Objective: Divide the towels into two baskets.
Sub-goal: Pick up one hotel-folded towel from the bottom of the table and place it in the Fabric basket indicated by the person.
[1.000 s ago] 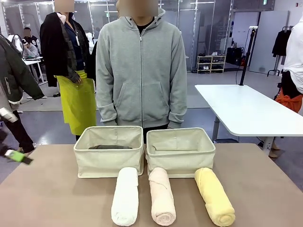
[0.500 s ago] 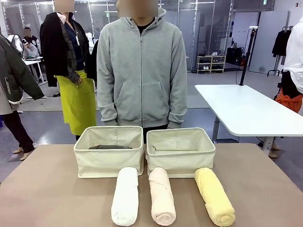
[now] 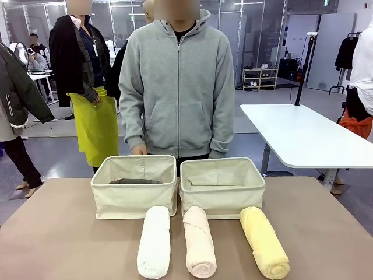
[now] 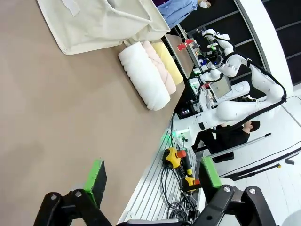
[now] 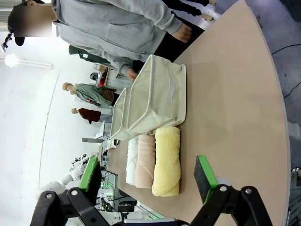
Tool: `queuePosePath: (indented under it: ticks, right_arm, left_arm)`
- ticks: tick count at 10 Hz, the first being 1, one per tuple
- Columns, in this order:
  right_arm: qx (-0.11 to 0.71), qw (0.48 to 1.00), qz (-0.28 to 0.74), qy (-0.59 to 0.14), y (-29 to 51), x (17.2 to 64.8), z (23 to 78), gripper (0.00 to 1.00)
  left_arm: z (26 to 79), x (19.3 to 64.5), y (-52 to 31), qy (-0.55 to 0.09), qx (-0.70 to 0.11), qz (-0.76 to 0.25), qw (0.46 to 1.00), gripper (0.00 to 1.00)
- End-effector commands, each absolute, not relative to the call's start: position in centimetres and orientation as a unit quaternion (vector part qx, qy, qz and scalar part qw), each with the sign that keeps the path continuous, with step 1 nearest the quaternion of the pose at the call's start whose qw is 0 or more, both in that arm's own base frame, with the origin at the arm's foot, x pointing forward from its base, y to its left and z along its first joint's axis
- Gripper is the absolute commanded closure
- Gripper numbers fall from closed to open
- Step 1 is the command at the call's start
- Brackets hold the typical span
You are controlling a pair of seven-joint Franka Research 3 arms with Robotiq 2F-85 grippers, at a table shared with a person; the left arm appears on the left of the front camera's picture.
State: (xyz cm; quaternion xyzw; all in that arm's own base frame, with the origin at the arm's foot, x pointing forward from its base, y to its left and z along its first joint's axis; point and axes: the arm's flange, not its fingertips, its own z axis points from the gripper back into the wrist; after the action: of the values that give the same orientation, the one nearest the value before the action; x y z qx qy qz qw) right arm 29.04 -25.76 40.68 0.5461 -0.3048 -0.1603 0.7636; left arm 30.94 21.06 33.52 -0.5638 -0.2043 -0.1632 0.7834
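In the front view, the left-hand cream canvas basket with soft sides point(image 3: 131, 201) holds a dark grey rolled terry towel point(image 3: 135, 181), which just shows above its front rim. The matching right-hand cream canvas basket point(image 3: 221, 201) looks empty, as far as its inside can be seen. Three rolls lie side by side on the brown bench point(image 3: 58, 233) just in front of the baskets: a white rolled towel point(image 3: 154, 242), a pale pink rolled towel point(image 3: 199, 242) and a yellow rolled towel point(image 3: 264, 242). By my judgement one towel of four is placed, and an even split would put one more in the left basket and two in the right. A person's hand point(image 3: 139, 150) hangs just behind the left basket's far rim. The left wrist view adds the left fingers point(image 4: 97, 175), spread wide with nothing between them, over bare bench and well apart from the rolls. From this angle the basket's inside is hidden and the white roll lies nearest. The right wrist view adds the right fingers point(image 5: 205, 173), also wide and empty, with the yellow roll nearest. Here the baskets' open tops and part of their inner walls can be seen.
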Motion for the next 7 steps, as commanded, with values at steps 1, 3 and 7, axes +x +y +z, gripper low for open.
queuePosePath:
  ticks: [1,3,7]
  right_arm:
    - [0.549,0.759,-0.161,-0.311,-25.75,28.95,40.91,0.0]
    - [0.549,0.759,-0.161,-0.311,-25.75,28.95,40.91,0.0]
    - [0.549,0.759,-0.161,-0.311,-25.75,28.95,40.91,0.0]
  left_arm:
    - [33.64,30.85,21.09,-0.206,-0.563,-0.164,0.783,0.0]
    - [33.64,30.85,21.09,-0.206,-0.563,-0.164,0.783,0.0]
    - [33.64,30.85,21.09,-0.206,-0.563,-0.164,0.783,0.0]
